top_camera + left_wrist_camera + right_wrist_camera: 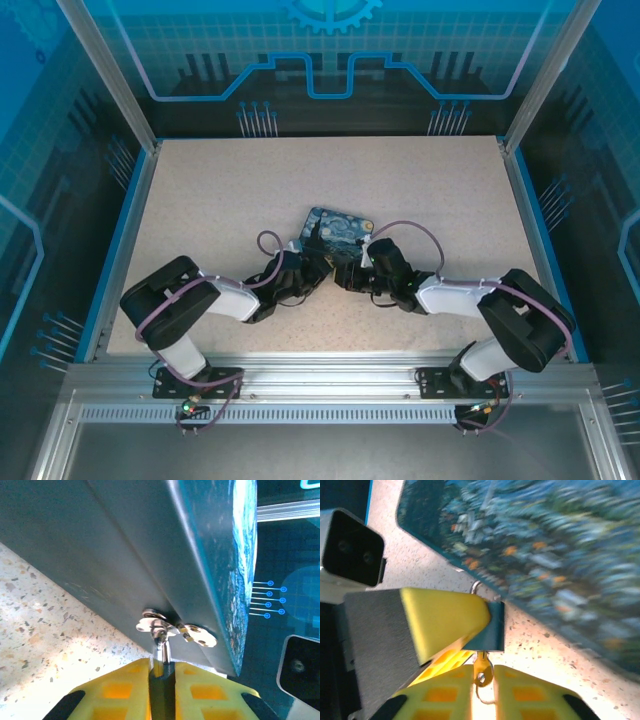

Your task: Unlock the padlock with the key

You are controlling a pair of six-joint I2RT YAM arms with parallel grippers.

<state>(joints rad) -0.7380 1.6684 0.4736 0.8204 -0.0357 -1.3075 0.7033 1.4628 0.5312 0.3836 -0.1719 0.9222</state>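
Observation:
The blue-and-yellow painted tin (336, 232) lies mid-table, and both grippers meet at its near edge. In the left wrist view, my left gripper (162, 664) is shut on the padlock (162, 692), a small dark body. Its silver shackle (163, 650) runs up through the tin's metal hasp (176, 629). In the right wrist view, my right gripper (483, 672) is slightly open around the small brass key (481, 664), which has a thin wire ring. The key's tip is in the underside of the padlock (493, 630). The left gripper's yellow finger (442, 617) presses the padlock's side.
The tin's grey side wall (125, 545) looms just over the left fingers, and its painted lid (560, 540) sits close above the right ones. Speckled tabletop (420, 180) surrounds the tin. Blue rails (118, 250) and printed dark-blue walls border the table.

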